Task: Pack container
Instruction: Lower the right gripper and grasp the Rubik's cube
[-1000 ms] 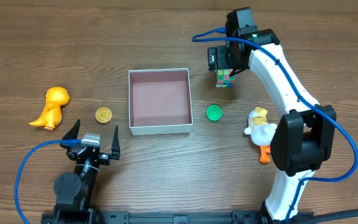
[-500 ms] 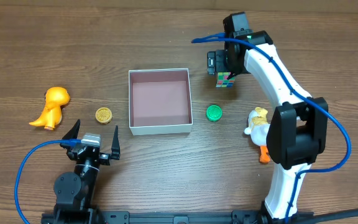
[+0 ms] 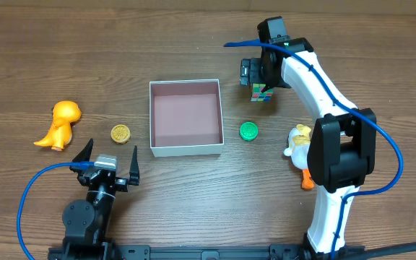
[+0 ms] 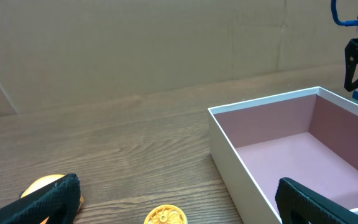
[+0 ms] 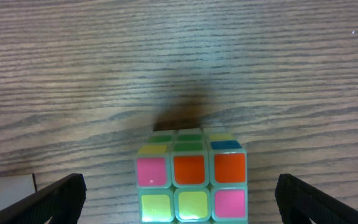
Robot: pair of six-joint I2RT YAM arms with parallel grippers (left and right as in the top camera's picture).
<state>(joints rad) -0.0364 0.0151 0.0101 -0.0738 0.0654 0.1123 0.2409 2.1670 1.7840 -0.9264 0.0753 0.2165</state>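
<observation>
Nothing is packed yet: the container (image 3: 186, 151) sits empty mid-tabletop (image 3: 193, 43), while the duck (image 3: 300, 144), green cap (image 3: 248, 131), yellow token (image 3: 121, 133) and orange dinosaur (image 3: 62, 123) lie outside it. The right end effector (image 5: 179, 198) hangs spread over the puzzle cube (image 3: 262, 92), far right. The left end effector (image 3: 111, 150) is spread too.

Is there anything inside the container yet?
No, in the overhead view the container shows only its bare pinkish-brown floor, with nothing lying in it.
</observation>
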